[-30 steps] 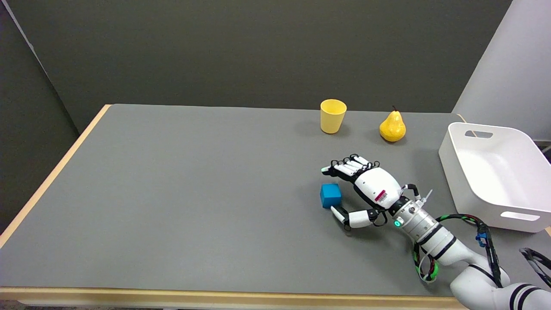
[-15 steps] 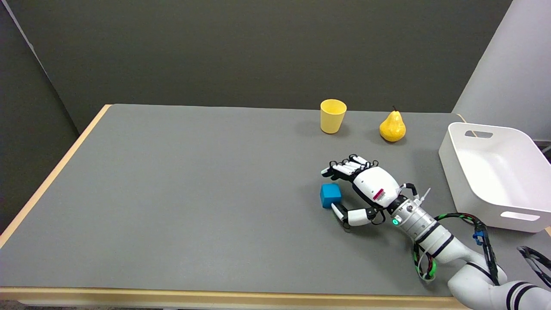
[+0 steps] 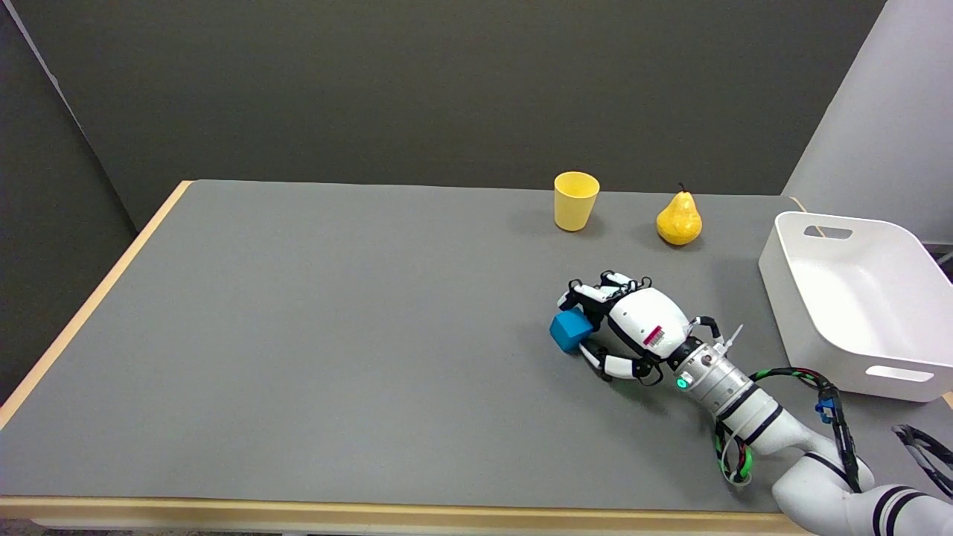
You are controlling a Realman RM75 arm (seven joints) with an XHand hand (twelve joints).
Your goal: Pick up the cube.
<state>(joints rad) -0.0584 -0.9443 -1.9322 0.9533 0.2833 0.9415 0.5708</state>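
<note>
Cube (image 3: 569, 330) now tilted, right hand (image 3: 629, 324) closed around it

A dark grey-green wall (image 3: 447, 82) runs behind the bench's far edge and fills the top of the view. At the left, a second dark panel (image 3: 37, 186) meets it at a slanted seam and comes forward past the bench's left edge. At the upper right, a pale white panel (image 3: 886, 112) leans in beyond the far right corner. The bench (image 3: 335, 335) has a matte grey top with a light wood rim along its left and near edges. The light is soft and even, with faint shadows.
</note>
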